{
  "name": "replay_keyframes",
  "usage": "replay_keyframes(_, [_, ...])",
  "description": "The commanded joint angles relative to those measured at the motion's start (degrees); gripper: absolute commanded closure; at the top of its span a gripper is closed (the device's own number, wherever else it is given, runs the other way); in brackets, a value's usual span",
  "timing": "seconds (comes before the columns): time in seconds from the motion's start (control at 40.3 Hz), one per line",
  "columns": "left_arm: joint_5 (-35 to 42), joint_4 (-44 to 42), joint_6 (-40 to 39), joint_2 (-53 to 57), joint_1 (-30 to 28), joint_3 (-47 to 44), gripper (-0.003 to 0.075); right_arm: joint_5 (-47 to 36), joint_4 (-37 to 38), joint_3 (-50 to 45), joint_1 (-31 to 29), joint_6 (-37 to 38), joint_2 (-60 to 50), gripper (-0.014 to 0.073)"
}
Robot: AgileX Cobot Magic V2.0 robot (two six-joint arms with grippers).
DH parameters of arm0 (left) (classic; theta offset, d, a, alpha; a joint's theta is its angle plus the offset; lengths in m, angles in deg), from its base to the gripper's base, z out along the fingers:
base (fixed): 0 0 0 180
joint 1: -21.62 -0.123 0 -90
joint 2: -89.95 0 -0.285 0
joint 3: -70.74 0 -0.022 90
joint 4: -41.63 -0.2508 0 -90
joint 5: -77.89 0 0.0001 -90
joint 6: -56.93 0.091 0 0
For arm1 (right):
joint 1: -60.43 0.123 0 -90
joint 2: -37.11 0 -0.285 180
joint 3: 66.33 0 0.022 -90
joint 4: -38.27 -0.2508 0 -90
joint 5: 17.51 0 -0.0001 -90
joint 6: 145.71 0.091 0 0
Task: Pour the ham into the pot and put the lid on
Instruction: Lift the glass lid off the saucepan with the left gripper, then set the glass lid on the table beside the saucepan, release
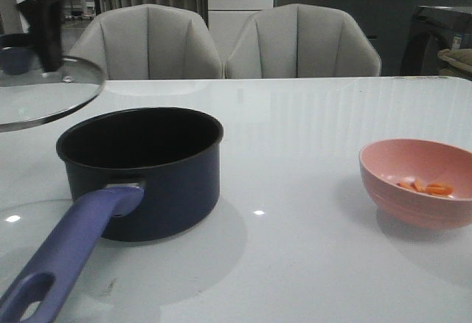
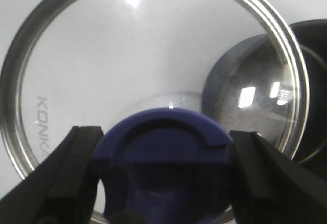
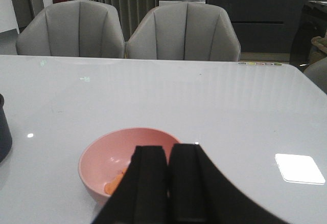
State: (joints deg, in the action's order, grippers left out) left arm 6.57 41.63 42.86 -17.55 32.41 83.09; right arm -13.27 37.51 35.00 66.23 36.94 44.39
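The left claw (image 2: 166, 178) is clamped on the knob of the lid (image 2: 127, 55) beside the pot (image 1: 140, 172), while the right claw (image 3: 167, 183) is closed on the rim of the pink bowl (image 3: 102, 162) with ham (image 1: 428, 187).

pot (image 1: 140, 172) 1 | lid (image 1: 44, 91) 1 | bowl (image 1: 417, 183) 1 | chairs (image 1: 147, 43) 2

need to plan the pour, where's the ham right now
The small orange-pink diced ham pieces lie inside the round pink bowl at the front view's right, far from the dark navy saucepan.
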Motion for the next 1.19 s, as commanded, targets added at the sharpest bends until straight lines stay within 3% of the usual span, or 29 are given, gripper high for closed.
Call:
replay_keyframes(0.0, [2.25, -0.31, 1.46, 5.83, -3.64, -3.47, 0.0460, -4.79, 0.42, -0.62, -0.32, -0.17, -1.18, 0.0453])
replay_keyframes(0.298, [9.78, 2.42, 7.44, 8.13, -12.84, -13.89, 0.0460, -4.79, 0.42, -0.62, -0.32, -0.17, -1.18, 0.0453])
replay_keyframes(0.521, [18.97, 2.22, 7.44, 5.98, -14.27, -20.16, 0.0460, -4.79, 0.42, -0.62, -0.32, -0.17, -1.18, 0.0453])
replay_keyframes(1.042, [24.47, 4.04, 10.07, -2.96, -15.09, -20.69, 0.0457, -4.79, 0.42, -0.62, -0.32, -0.17, -1.18, 0.0453])
replay_keyframes(1.166, [25.09, 4.19, 11.17, -4.13, -15.09, -20.69, 0.0404, -4.79, 0.42, -0.62, -0.32, -0.17, -1.18, 0.0453])
